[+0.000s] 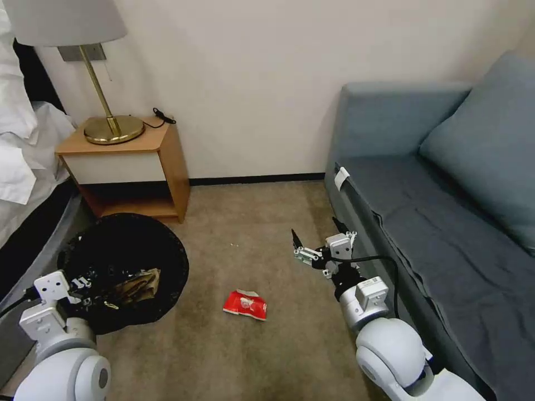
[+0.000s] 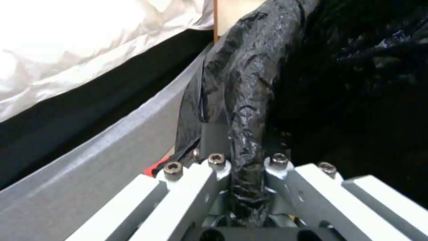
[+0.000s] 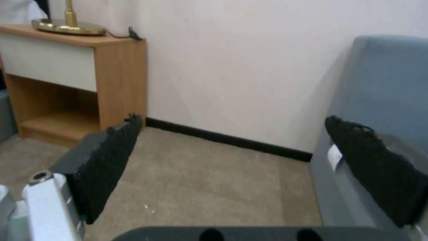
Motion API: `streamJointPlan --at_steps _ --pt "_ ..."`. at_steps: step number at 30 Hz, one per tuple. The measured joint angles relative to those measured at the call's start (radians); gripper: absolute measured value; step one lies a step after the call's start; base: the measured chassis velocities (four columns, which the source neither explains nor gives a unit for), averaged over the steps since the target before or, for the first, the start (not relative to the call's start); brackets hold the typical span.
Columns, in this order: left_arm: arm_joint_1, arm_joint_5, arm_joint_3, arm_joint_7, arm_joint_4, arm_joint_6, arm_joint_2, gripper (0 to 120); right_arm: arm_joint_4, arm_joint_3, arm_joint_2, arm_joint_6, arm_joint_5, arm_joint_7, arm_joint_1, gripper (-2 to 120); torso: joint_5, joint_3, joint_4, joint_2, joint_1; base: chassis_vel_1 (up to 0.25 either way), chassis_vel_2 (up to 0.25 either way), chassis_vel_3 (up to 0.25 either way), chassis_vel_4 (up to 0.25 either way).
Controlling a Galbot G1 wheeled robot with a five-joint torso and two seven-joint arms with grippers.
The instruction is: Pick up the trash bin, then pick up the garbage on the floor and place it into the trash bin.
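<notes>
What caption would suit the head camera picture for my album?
Left gripper holds the black-lined trash bin by its rim; open right gripper hovers beyond a red snack packet on carpet.

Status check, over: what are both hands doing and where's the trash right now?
Left hand shut on trash bin rim, brown paper inside. Right hand open, empty, raised beside sofa. Red snack packet on carpet between arms, path unobstructed.

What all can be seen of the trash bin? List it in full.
The trash bin is round, its crinkled glossy black plastic liner draped over the rim and hiding the walls. It sits at the robot's left, before the wooden nightstand and beside the bed. The left pincer is shut on its near rim. Inside lies crumpled brown paper.
</notes>
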Motion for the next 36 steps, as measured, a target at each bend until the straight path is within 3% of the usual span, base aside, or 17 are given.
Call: streamJointPlan --at_steps 9,16,19,20,23,24,26,28,36 --pt "-0.002 0.002 0.0 0.0 0.004 0.0 -0.001 2 -0.051 -0.021 -0.005 0.049 0.018 -0.046 0.043 100 0.0 0.0 0.0 0.0 0.0 -0.1 0.093 0.09 -0.097" --pt "-0.001 0.002 -0.003 0.0 0.004 -0.002 0.002 2 -0.139 -0.153 -0.093 0.132 0.22 -0.184 0.227 100 0.0001 0.0 0.0 0.0 0.0 -0.016 0.017 0.006 -0.016" --pt "0.0 0.001 -0.003 0.001 0.004 -0.006 0.0 2 -0.275 -0.356 -0.163 0.187 0.313 -0.308 0.466 100 0.0002 0.0 0.0001 0.0 0.0 0.0 0.0 0.0 0.0" --pt "0.0 0.001 -0.003 0.001 0.004 -0.006 0.0 2 -0.275 -0.356 -0.163 0.187 0.313 -0.308 0.466 100 0.0002 0.0 0.0001 0.0 0.0 0.0 0.0 0.0 0.0" --pt "0.0 0.001 -0.003 0.001 0.006 -0.011 -0.002 2 -0.39 -0.582 -0.177 0.203 0.421 -0.368 0.68 100 -0.0002 0.0 0.0006 0.0 0.0 0.0 0.0 0.0 0.0" --pt "0.0 0.001 -0.004 0.001 0.008 -0.014 -0.002 2 -0.462 -0.69 -0.167 0.219 0.454 -0.409 0.766 100 0.0001 0.0 0.0003 0.0 0.0 0.0 0.0 0.0 0.0" --pt "0.0 0.001 -0.004 0.001 0.009 -0.015 -0.002 2 -0.484 -0.716 -0.163 0.223 0.458 -0.421 0.79 100 0.0002 0.0 0.0003 0.0 0.0 0.0 0.0 0.0 0.0" --pt "-0.001 0.001 -0.006 0.002 0.011 -0.018 -0.003 2 -0.632 -0.873 -0.125 0.257 0.484 -0.519 0.941 100 -0.0002 0.0 0.0004 0.0 0.0 0.0 0.0 0.0 0.0" --pt "-0.009 0.007 -0.005 0.005 0.021 -0.03 -0.015 2 -0.866 -1.128 -0.011 0.217 0.488 -0.595 1.089 100 0.0002 0.0 0.0002 0.0 0.0 0.0 0.0 0.0 0.0"
